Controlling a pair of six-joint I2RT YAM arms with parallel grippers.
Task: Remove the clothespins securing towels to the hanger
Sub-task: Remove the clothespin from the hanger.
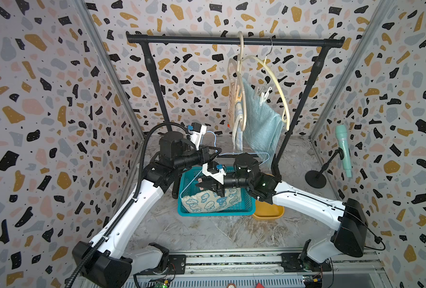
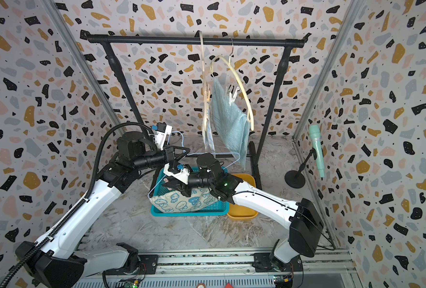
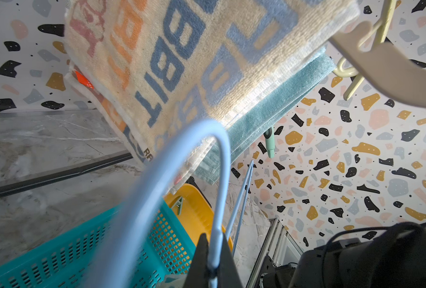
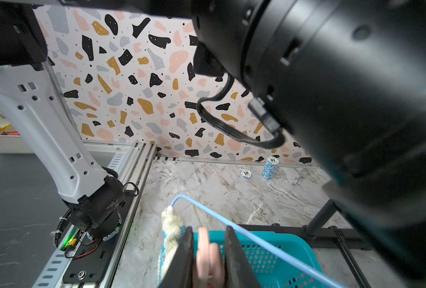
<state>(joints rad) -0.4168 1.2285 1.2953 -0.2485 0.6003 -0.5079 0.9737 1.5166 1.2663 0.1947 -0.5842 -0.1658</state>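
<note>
My left gripper (image 1: 215, 150) (image 3: 213, 239) is shut on the neck of a light-blue wire hanger (image 1: 244, 153) (image 3: 222, 174), held up near the rack. My right gripper (image 1: 199, 183) (image 4: 208, 232) is shut on a pink clothespin (image 4: 207, 251) above the basket. The cream towel with blue animals (image 1: 207, 202) (image 2: 182, 202) hangs over the basket, one corner (image 4: 172, 224) at the hanger's end. On the rack hang the "RABBIT" towel (image 3: 169, 62) and the light-blue terry towel (image 1: 262, 119) (image 2: 229, 119), the latter with white clothespins (image 1: 264, 94) (image 2: 233, 93).
A yellow bowl (image 1: 269, 212) (image 3: 197, 207) beside the basket holds a green clothespin (image 3: 178, 204). The black rack (image 1: 232, 41) spans the back, its right leg close to my right arm. A mint microphone on a stand (image 1: 343, 147) is at the right wall. Poker chips (image 4: 270, 167) lie by the left wall.
</note>
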